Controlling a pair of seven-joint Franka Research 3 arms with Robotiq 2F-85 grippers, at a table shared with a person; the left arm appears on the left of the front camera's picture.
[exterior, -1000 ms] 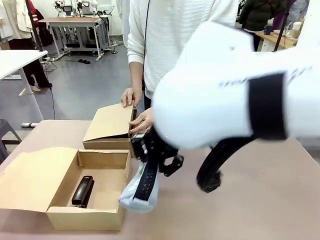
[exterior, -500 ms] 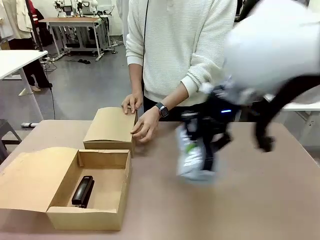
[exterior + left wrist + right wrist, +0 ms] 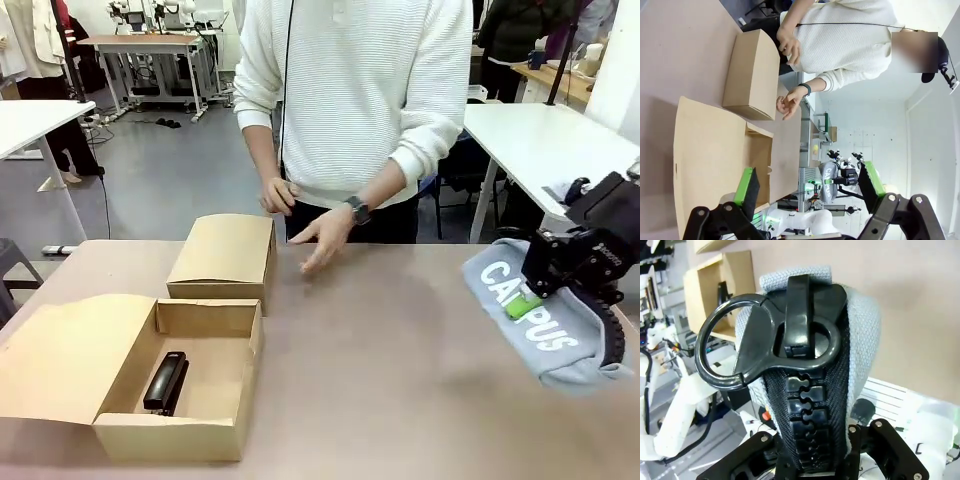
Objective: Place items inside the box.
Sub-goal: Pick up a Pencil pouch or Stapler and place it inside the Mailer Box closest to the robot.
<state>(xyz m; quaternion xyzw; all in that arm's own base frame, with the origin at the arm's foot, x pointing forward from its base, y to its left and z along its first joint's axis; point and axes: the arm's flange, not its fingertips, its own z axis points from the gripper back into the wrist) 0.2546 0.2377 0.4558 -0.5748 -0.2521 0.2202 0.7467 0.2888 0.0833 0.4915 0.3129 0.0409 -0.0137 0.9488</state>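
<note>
Tan table (image 3: 400, 380), matte, shared with a person standing at the far side.

Near left: open cardboard box (image 3: 170, 435), flap laid out leftward, one black stapler (image 3: 166, 382) lying inside. Just beyond it, a smaller closed box (image 3: 222, 255). Person's hand (image 3: 325, 235) hovers loose over the middle. Right edge: right pincer (image 3: 527, 300) clamped on the grey CAMPUS pouch (image 3: 545, 330), apparently held off the table, well apart from the open box. Left pincer (image 3: 809, 184) spread wide, nothing in it.

Judgement: carry the pouch leftward, keep the hanging end above the box wall, lower it beside the stapler before letting go, and mind the person's hand.

Table bare between boxes and pouch. Room beyond: grey floor, white tables far left and far right.
</note>
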